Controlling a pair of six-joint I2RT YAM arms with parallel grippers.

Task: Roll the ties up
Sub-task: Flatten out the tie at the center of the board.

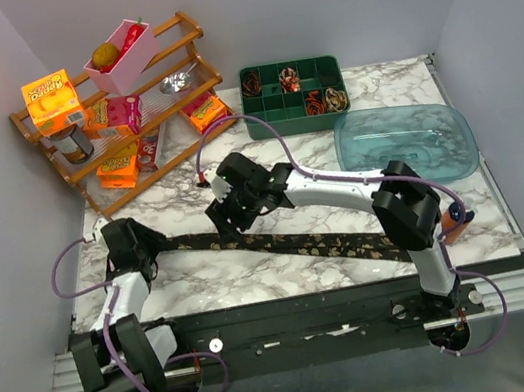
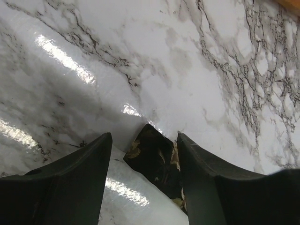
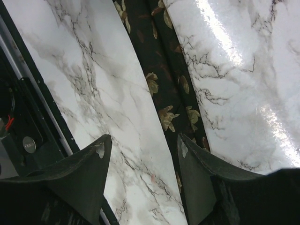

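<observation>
Left wrist view showed the left gripper [image 2: 144, 138] with its 2 fingers spread and clamping nothing. The pointed tip of the long dark brown-black fabric necktie with tan-gold leaves [image 2: 154, 161] lay flat between them, nearer the right finger, on the glossy white marble-patterned table [image 2: 197, 70]. The right gripper [image 3: 143, 138] was likewise spread and empty over mostly bare marble, the necktie passing under its right finger. Being this far off-centre, either closing could catch only 1 edge or skid across the thin cloth, starting a crooked, loose roll. Farther back, the green plastic compartment tray [image 1: 295, 126] held small coiled ties [image 1: 331, 99].
</observation>
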